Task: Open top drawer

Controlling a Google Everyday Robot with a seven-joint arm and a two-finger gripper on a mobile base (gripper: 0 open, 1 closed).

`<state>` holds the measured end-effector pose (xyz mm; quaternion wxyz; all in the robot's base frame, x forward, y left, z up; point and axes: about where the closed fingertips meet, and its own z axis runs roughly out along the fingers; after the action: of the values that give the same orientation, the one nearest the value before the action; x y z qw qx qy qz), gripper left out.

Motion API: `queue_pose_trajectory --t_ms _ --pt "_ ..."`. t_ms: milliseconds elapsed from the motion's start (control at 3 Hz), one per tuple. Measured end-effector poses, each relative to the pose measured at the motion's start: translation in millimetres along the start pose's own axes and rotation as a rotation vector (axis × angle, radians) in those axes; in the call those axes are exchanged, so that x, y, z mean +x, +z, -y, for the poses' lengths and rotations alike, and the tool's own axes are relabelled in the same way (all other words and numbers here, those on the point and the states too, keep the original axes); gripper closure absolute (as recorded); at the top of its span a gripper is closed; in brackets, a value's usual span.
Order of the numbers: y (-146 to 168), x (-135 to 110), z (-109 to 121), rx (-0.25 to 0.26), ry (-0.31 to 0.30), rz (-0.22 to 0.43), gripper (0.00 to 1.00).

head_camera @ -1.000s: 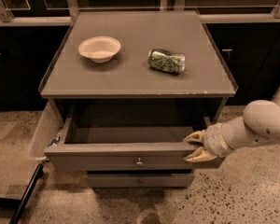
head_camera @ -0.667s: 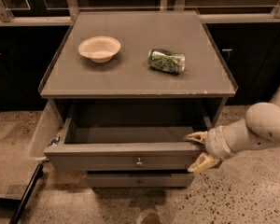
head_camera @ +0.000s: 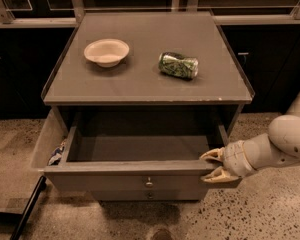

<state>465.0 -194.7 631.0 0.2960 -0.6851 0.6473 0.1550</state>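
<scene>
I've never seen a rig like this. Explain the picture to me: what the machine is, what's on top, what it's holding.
One camera looks down at a grey cabinet from the front. The pale rounded arm coming in from the right belongs to a mobile robot. Its hand is at the right end of the front panel of the large grey top drawer, which stands pulled out. On the cabinet top lie a shallow white bowl and a crushed green can on its side, apart. Whether the hand grips the panel cannot be told.

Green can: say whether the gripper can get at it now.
Probably yes: the gripper is at the top drawer's right front corner, and the green can lies unobstructed on the cabinet top above.
</scene>
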Motion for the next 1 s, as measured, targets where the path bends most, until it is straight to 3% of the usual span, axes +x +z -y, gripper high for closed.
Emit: queue_pose_trajectory --t_ms 333,667,1000 --pt "-1.0 -1.0 -0.2 0.0 -0.001 0.001 0.98" --pt "-3.3 0.6 -9.4 -0.004 -0.002 -0.001 1.0" --pt "-3.5 0.0 -9.6 -0.004 -0.002 -0.002 0.81"
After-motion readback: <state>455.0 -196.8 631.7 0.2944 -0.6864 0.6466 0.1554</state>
